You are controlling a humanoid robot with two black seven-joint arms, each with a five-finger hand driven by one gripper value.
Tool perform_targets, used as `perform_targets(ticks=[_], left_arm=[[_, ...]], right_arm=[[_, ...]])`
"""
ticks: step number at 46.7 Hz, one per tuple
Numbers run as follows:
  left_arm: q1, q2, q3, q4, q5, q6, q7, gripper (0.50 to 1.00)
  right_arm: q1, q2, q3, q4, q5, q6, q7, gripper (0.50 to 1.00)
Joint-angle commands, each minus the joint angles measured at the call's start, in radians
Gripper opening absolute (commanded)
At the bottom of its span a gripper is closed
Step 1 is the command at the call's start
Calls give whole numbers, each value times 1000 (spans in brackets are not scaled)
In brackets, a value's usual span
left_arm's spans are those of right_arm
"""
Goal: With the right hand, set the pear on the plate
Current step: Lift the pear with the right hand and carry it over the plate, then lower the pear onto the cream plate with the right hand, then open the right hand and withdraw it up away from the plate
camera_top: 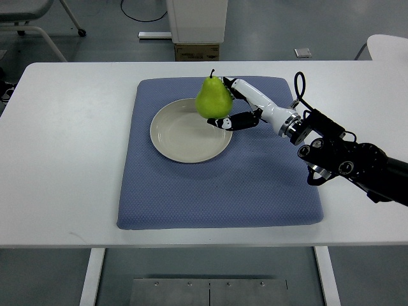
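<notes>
Right hand (237, 105) fingers grasping upright green pear (212, 98), over cream plate (185, 137), blue mat (255, 178)

The plate (185, 137) lies bare from its centre round to nine and six o'clock, so a hand could pass there. At its one o'clock rim the pear (212, 97) and the right hand (234, 107) gripping it block the way. The blue mat (217, 185) is open toward five and seven o'clock; the white table (64, 159) is open at nine.
</notes>
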Motion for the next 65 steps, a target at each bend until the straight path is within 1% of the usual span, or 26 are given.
perform_targets(ticks=[1,8,18,32,47,48,52,58,59,61,64,65], left_arm=[[0,0,-1,0,1,0,-2,1000],[0,0,1,0,0,0,0,1000],[0,0,-1,0,1,0,0,1000],[0,0,-1,0,0,0,0,1000],[0,0,-1,0,0,0,0,1000],[0,0,-1,0,0,0,0,1000],[0,0,1,0,1,0,0,1000],[0,0,1,0,0,0,0,1000],[0,0,-1,0,0,0,0,1000],[0,0,-1,0,0,0,0,1000],[0,0,1,0,0,0,0,1000],[0,0,-1,0,0,0,0,1000]], right_arm=[[9,35,0,-23,0,1,-9,500],[12,98,-4,-52,-1,1,-31,500],[15,98,-8,-90,0,2,-62,500],[-7,98,-11,-93,0,10,-100,500],[-31,98,-16,-86,31,15,-105,500],[-33,98,-16,-84,31,15,-105,510],[-40,98,-17,-83,31,15,-105,581],[-42,98,-16,-83,31,13,-105,709],[-41,98,-16,-83,32,13,-103,740],[-41,98,-16,-83,37,13,-103,823],[-41,98,-14,-83,51,13,-103,985],[-41,98,-14,-83,52,13,-103,991]])
